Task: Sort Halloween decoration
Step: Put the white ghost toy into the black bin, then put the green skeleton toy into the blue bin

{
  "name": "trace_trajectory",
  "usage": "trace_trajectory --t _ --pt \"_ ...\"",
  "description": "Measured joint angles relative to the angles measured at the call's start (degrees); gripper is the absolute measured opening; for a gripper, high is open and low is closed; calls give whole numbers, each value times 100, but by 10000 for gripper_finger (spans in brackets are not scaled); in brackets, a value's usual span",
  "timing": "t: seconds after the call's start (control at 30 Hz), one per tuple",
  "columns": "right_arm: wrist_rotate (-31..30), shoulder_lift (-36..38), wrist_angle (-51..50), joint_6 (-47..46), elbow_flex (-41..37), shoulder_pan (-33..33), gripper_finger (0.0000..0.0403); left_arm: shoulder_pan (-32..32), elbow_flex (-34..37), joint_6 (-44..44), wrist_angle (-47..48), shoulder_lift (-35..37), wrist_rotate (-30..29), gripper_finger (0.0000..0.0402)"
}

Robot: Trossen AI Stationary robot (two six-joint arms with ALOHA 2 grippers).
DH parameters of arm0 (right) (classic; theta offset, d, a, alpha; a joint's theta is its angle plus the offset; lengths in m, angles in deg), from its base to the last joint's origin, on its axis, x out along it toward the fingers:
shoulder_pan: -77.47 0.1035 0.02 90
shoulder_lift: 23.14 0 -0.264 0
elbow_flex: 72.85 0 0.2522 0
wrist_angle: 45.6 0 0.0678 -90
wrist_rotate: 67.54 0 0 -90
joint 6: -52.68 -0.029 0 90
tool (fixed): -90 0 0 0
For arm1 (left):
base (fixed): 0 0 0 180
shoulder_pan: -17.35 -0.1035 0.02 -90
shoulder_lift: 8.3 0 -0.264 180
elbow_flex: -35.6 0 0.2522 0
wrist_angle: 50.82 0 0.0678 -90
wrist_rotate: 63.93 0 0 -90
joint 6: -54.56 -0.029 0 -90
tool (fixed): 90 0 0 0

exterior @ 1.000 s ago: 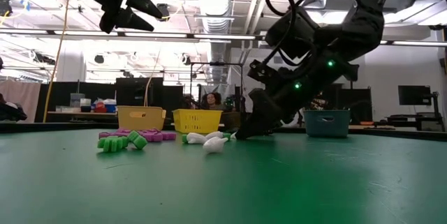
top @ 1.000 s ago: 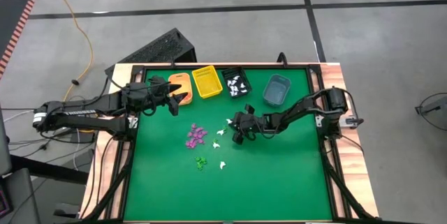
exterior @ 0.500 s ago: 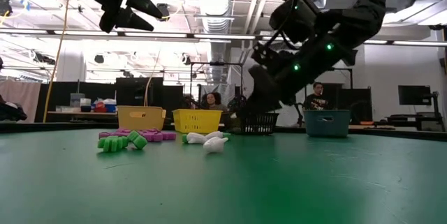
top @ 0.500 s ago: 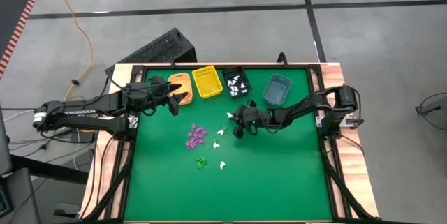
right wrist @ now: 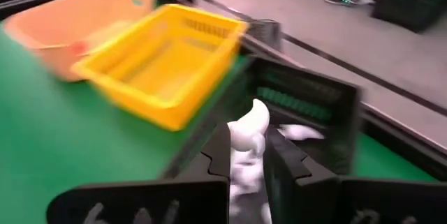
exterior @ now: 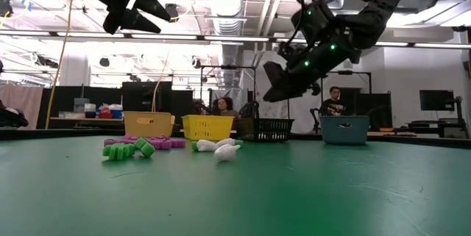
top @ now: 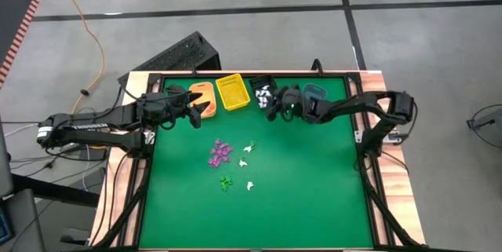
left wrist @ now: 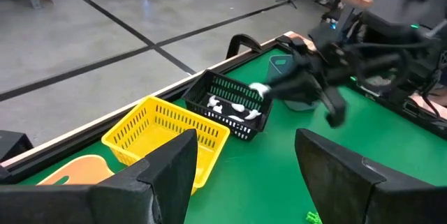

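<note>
One camera hangs above me and looks straight down, far enough off to take in the whole green desk (top: 314,197), both my arms and the floor around. Another sits at desk-top level and looks flat across the green surface into the room beyond, so my arms enter it from above. My left wrist camera looks forward past my own two fingers (left wrist: 167,175), close over the desk's far edge, toward the yellow bin (left wrist: 164,133) and the black bin (left wrist: 230,105). My right wrist camera sits nearer still to those two bins. All four views share that row of bins.
</note>
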Motion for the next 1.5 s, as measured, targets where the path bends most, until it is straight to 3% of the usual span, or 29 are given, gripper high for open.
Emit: trace_trajectory --t 0.23,0.4,0.63,0.73,0.83,0.93,1.1,1.27,1.5 --pt "290 -16 -40 -319 2 -568 60 0 0 0 2 0 -2 231" --pt "721 -16 -34 -318 2 -724 96 0 0 0 2 0 -2 232" --pt "769 -16 -36 -275 8 -756 149 0 0 1 2 0 -2 232" --pt "1263 -11 116 -109 8 -716 160 0 0 1 4 0 -1 232" --pt "2195 2 396 273 13 -527 163 0 0 1 6 0 0 232" --pt "2731 4 478 387 15 -182 161 0 0 1 7 0 0 232" --pt "2684 4 451 586 15 503 156 0 0 6 9 0 -1 231" --pt "2172 -8 442 677 15 1109 151 0 0 36 9 0 0 232" --pt "2083 -9 437 1569 15 1719 150 0 0 68 11 0 0 232"
